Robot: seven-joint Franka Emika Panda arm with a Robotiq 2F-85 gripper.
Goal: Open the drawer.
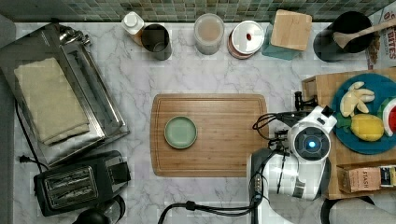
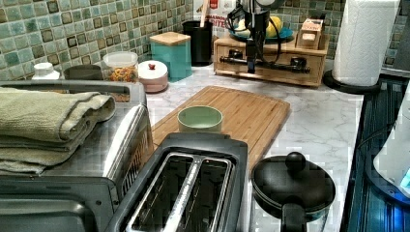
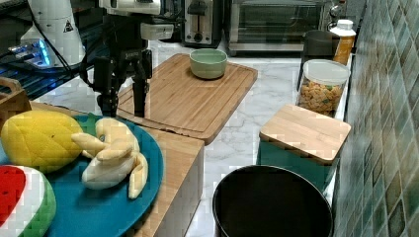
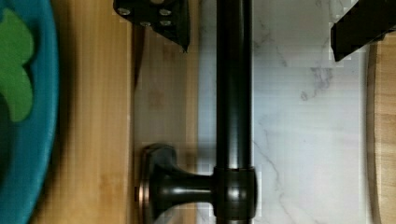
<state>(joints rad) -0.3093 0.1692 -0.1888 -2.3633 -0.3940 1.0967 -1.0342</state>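
Toaster (image 2: 193,193), then empty green bowl (image 2: 200,118) on board (image 2: 251,116).

the drawer (image 2: 270,65), light bamboo with a long black bar handle (image 4: 233,93), sits shut at 3 o'clock in the top view.

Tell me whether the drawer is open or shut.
Shut, it seems: the drawer front sits flush with its box. The open gripper is still above the handle, not yet around it.
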